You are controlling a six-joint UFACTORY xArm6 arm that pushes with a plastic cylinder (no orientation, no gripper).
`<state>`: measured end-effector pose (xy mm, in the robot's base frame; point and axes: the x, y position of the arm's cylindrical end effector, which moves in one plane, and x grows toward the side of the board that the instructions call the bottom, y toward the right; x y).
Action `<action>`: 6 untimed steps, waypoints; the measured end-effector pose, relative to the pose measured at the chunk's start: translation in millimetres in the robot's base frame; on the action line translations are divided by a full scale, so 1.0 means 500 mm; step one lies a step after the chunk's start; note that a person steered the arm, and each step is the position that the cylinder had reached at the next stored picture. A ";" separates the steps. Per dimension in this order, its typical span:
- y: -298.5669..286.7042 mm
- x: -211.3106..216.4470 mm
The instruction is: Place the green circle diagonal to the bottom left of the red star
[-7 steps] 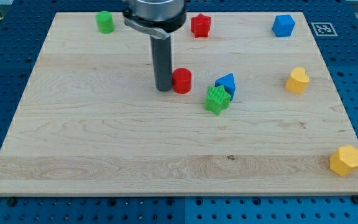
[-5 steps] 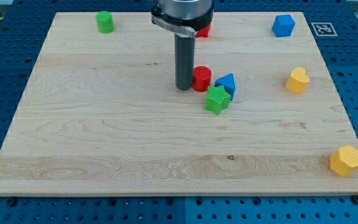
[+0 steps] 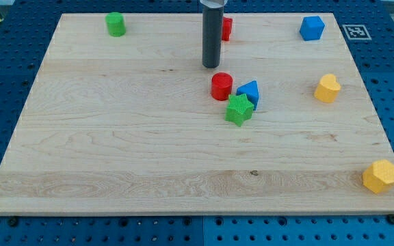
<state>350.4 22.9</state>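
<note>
Green circle [image 3: 115, 24] stands at the counter's [image 3: 115, 150] top-left corner, well apart from the red star [image 3: 227, 27], which shows partly behind the rod at top centre. My tip [image 3: 211, 66] stands just behind the red cylinder [image 3: 221, 87], clear of it. No fingers fitted, so no grasp to report. Blue block [image 3: 250, 92] and green star [image 3: 239, 109] adjoin the cylinder

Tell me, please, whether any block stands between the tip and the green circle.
Nothing visible does. My tip stands just behind the red cylinder, and the green circle sits far off toward the view's top left, with only bare board between them.
</note>
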 end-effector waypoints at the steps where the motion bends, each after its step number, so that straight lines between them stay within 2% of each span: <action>1: -0.004 0.036; 6: 0.010 0.090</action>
<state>395.3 27.9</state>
